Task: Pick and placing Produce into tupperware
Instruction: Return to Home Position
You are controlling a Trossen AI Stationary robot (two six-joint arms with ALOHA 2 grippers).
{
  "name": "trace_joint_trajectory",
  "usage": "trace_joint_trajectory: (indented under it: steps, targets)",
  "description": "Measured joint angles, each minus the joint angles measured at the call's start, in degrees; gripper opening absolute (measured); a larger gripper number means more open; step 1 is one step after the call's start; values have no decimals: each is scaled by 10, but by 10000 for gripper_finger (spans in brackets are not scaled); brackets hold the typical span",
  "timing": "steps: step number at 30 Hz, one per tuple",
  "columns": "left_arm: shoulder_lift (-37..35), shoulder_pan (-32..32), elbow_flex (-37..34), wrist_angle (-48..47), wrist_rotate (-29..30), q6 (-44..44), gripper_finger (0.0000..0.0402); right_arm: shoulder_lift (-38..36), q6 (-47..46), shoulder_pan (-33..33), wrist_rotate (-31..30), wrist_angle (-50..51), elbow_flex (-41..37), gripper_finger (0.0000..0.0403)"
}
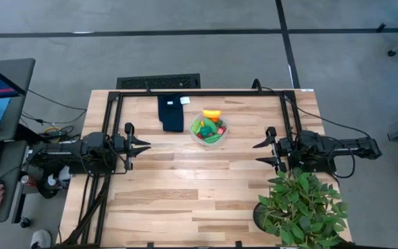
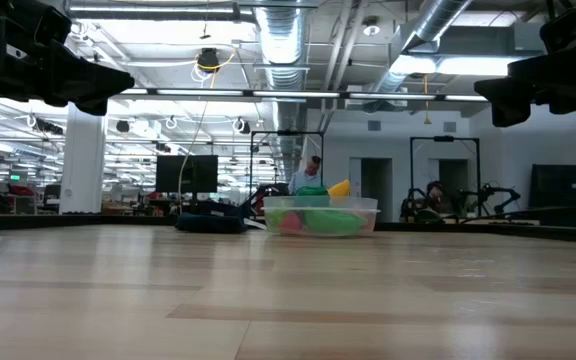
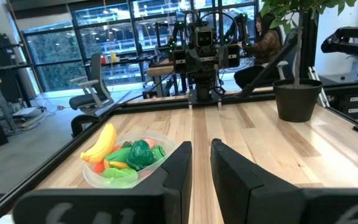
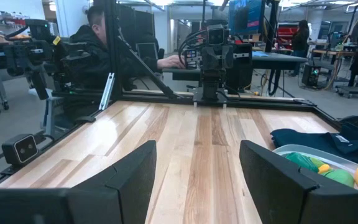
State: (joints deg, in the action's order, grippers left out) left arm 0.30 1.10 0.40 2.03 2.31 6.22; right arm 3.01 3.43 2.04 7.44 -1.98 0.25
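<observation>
Shows a pale wooden plank tabletop [image 1: 185, 200] from above, with two dark arms parked at opposite sides. Places the left arm [image 1: 109, 149] at the left edge, jaws parted only narrowly and holding nothing. Places the right arm [image 1: 309, 151] at the right edge, near a leafy potted plant [image 1: 299, 207], jaws spread wide and likewise empty.

Sets a small round container [image 2: 358, 204] of clear, thin plastic near the far middle of the tabletop, well apart from both arms and just beside a folded dark blue cloth [image 1: 172, 114]. Heaps toy produce [image 3: 138, 155] inside it: smooth, glossy moulded pieces, mostly green with some orange and red, topped by a curved yellow banana [image 3: 101, 144] poking above the rim.

Reads as the closing step, with no loose produce visible anywhere on the wood. Probably calls for no further grasp, only settling both arms into rest while keeping clear of the container and the plant.
</observation>
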Motion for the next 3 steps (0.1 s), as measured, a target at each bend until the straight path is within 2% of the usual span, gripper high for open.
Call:
trace_joint_trajectory:
  steps: [3]
  targets:
    - [0,0,0,0,0,0,50,0,0,0,0,0,0,226]
